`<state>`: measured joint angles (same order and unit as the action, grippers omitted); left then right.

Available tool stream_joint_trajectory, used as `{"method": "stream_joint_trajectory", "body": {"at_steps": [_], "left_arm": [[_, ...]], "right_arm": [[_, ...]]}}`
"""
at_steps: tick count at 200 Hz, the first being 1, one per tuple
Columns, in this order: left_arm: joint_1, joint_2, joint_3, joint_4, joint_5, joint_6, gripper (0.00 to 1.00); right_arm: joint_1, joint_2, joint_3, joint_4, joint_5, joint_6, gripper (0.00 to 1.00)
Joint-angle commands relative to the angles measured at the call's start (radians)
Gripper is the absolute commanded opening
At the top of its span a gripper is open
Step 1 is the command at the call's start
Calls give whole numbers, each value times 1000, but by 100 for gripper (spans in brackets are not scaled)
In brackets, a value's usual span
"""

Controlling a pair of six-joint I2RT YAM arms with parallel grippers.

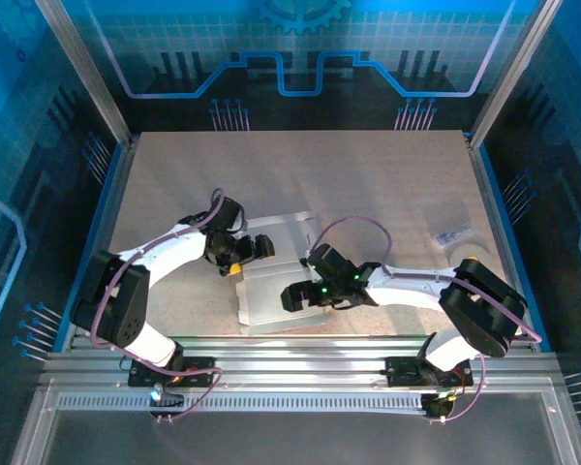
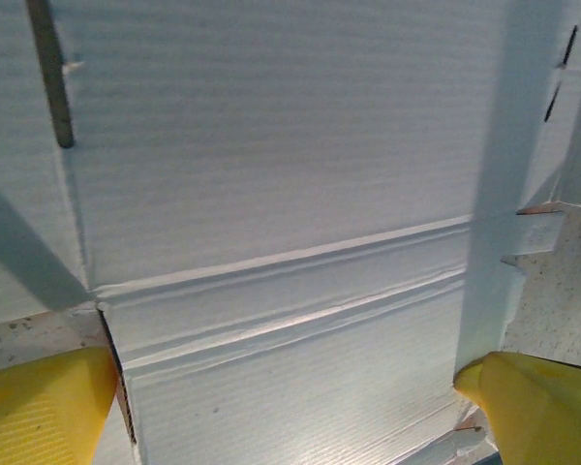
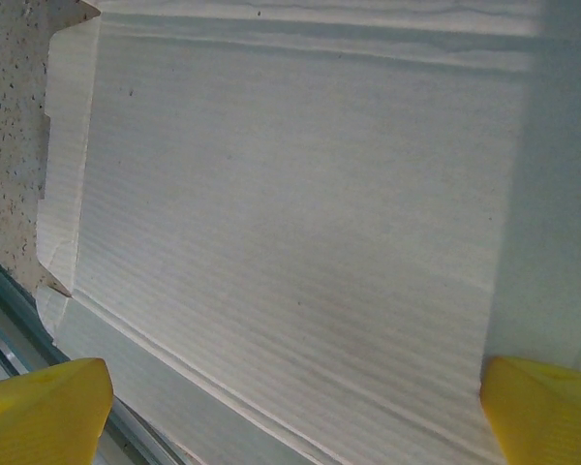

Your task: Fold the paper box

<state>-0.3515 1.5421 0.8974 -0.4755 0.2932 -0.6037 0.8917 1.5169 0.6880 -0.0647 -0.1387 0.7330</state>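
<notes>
Item: paper box [image 1: 276, 291], one, opened out flat in the near middle of the table [image 1: 387, 184], pale whitish inner face up. Creased panels and small side flaps show in both wrist views [image 2: 271, 145] [image 3: 290, 194], and a double crease crosses the sheet in the left wrist view. The speckled table surface shows just past the box's flap edges. Item: left gripper [image 1: 244, 260], hanging over the box's far left part and pointing down at it. Its jaws are spread wide and hold nothing. In its own camera [image 2: 290, 417] the two yellow fingertips [image 2: 39, 407] stand at opposite sides of one panel, one near a cut edge on the left, the other beside a narrow strip on the right; whether they touch the cardboard I cannot tell. Item: right gripper [image 1: 295, 295], over the box's near right part, likewise released and empty. Its yellow fingertips [image 3: 547, 407] sit far apart in its own view [image 3: 295, 417], with the broad plain panel between them. Item: a small whitish thing [image 1: 457, 240], well to the right of the box, too small to make out.
</notes>
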Motion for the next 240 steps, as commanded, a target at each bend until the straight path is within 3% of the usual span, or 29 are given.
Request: {"method": "stream_joint_trajectory", "body": {"at_steps": [1, 163, 240], "left_arm": [[-21, 26, 41, 23, 18, -1, 97], [-89, 145, 5, 103, -9, -56, 94], [-10, 89, 184, -136, -132, 51, 94]], "right_arm": [[15, 35, -11, -24, 12, 8, 100], [26, 46, -19, -17, 16, 22, 100], [44, 32, -39, 2, 48, 72, 100]]}}
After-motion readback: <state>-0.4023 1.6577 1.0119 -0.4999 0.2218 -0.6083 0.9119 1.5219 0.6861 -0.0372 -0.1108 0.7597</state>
